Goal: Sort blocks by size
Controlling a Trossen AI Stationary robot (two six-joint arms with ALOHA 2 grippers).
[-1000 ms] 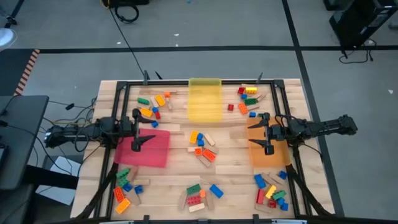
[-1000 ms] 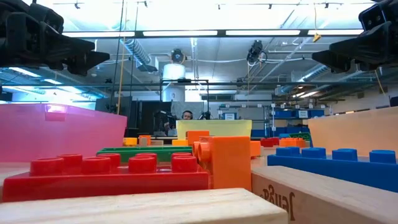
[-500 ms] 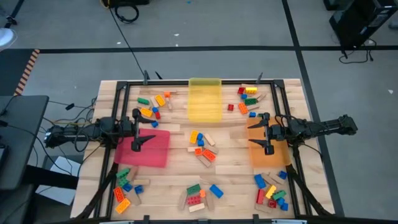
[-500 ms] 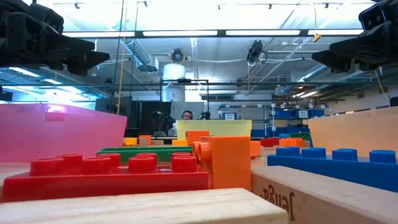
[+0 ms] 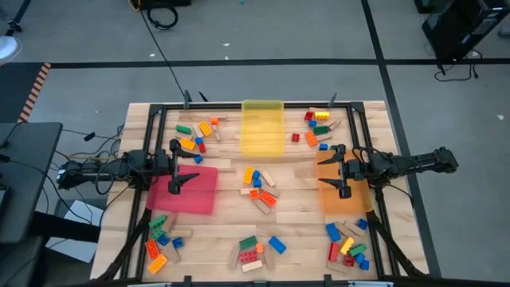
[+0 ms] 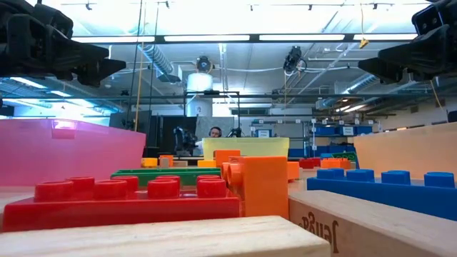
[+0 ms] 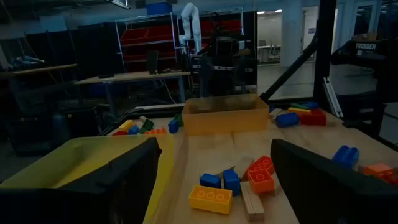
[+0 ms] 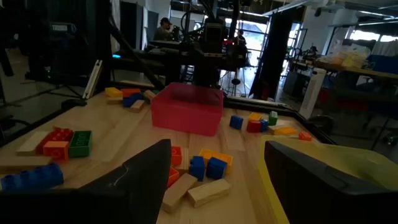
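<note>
Left hand [image 5: 176, 165] & right hand [image 5: 341, 170] hover open, empty, over trays.

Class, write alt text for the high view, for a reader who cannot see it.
Seen from above, a wooden table holds scattered piles of coloured blocks and three flat trays: red, yellow and orange. The left gripper hangs open over the red tray, and the right gripper hangs open over the orange tray; neither holds anything.

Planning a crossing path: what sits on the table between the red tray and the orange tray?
High view: a loose cluster of blocks lies between the red tray and the orange tray; bare wood on either side.
</note>
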